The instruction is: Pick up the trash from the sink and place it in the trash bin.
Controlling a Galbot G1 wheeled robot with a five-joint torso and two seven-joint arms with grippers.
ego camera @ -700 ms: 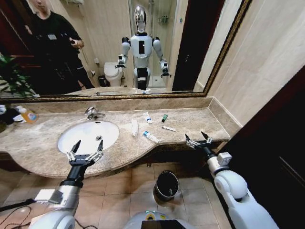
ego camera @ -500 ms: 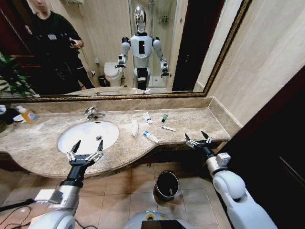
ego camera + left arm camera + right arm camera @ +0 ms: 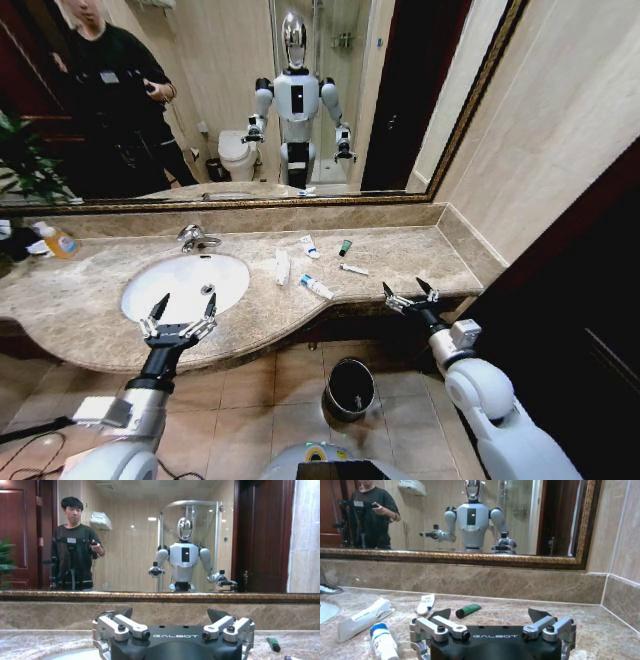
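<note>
The right end effector (image 3: pixel 410 294) hangs at the front edge of the marble tabletop (image 3: pixel 400 262), its fingers spread apart and holding nothing. The left end effector (image 3: pixel 178 312) hovers over the near rim of the sink (image 3: pixel 150 285), also wide open and empty.

The trash lies on the tabletop between basin and right arm, not in the bowl: a blue-capped tube (image 3: pixel 316 287) nearest the front edge, a white sachet (image 3: pixel 282 267) just beside the basin, another tube (image 3: pixel 309 246) farther back, a dark-green-capped tube (image 3: pixel 345 247) and a thin tube (image 3: pixel 352 269) near it. The trash bin (image 3: pixel 351 388) stands on the floor below the counter's edge.

I'd say the reach is only beginning. Done well, the right arm should go for the nearest tube, come down across its narrow width, and close gently so it doesn't roll or skid away on the slick stone.
</note>
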